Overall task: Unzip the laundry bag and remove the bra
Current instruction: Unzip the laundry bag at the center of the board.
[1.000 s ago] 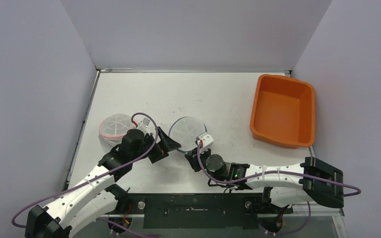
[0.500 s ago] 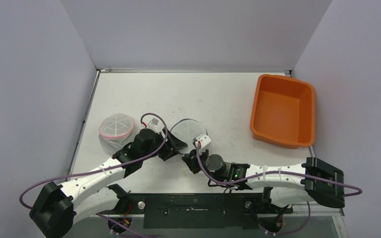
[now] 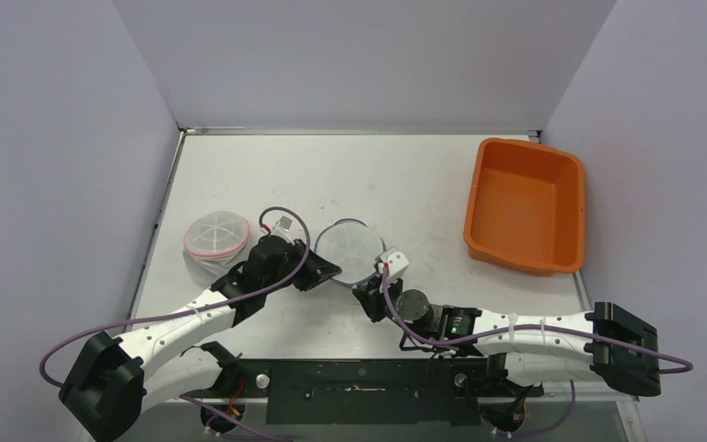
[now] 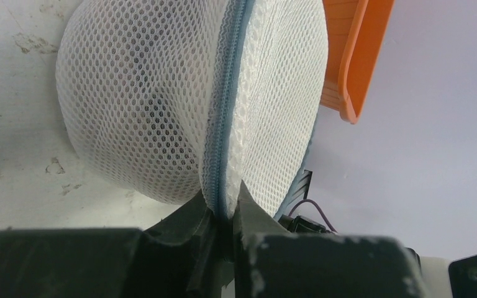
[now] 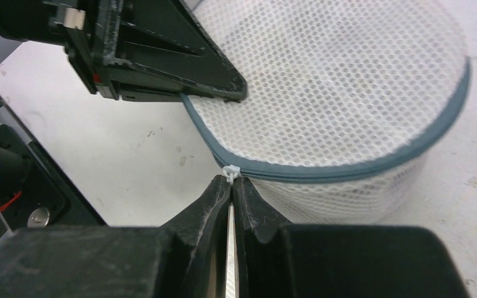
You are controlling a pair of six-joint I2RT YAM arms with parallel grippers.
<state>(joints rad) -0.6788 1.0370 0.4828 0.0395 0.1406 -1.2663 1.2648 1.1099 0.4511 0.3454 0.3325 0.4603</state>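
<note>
The laundry bag (image 3: 350, 249) is a round white mesh pouch with a grey-blue zipper (image 4: 223, 124) round its rim, lying at the table's middle front. My left gripper (image 4: 225, 208) is shut on the bag's zipper seam at its left edge (image 3: 330, 272). From the near side, my right gripper (image 5: 231, 183) is shut on the small white zipper pull (image 5: 230, 171). The left fingers (image 5: 205, 81) show at the bag's far rim in the right wrist view. The bra is hidden; only a dim darker shape (image 4: 155, 118) shows through the mesh.
A second round mesh bag with a pink rim (image 3: 214, 236) lies to the left, just behind the left arm. An orange bin (image 3: 525, 204) stands at the right side of the table. Grey walls close in the left, back and right.
My left gripper, already at the laundry bag's left edge, shut on its zipper seam. The right arm and the bag shifted slightly right.
</note>
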